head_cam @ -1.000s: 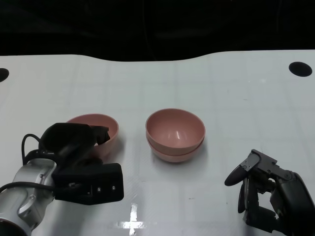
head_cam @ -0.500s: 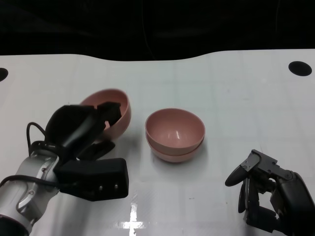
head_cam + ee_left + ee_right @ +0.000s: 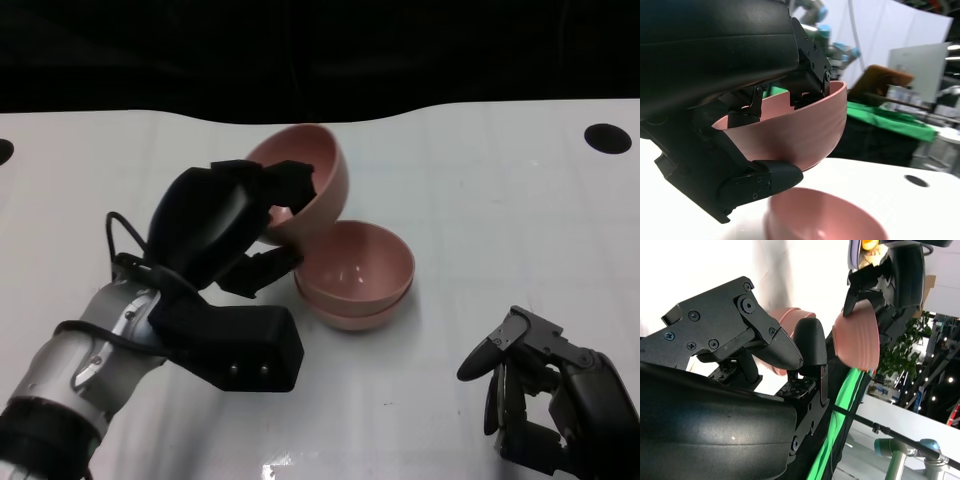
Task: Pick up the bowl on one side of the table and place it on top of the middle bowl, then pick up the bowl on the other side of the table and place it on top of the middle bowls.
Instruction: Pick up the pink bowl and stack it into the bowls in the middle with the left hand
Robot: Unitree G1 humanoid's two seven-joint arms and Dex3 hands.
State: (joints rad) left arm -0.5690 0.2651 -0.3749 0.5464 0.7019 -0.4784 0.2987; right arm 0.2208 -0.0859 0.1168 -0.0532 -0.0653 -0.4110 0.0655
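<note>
Already stacked: two bowls [image 3: 355, 277] mid-worktop | left hand [image 3: 215, 225] fingers gripping third bowl [image 3: 305, 180], tilting at stack's 10 o'clock, unplaced | right hand [image 3: 545, 395] idling, fingers apart, empty

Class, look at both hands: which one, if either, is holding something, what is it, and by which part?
The left hand holds a pink bowl by its rim, fingers inside and one under the wall, above the stacked bowls. The right hand holds nothing.
</note>
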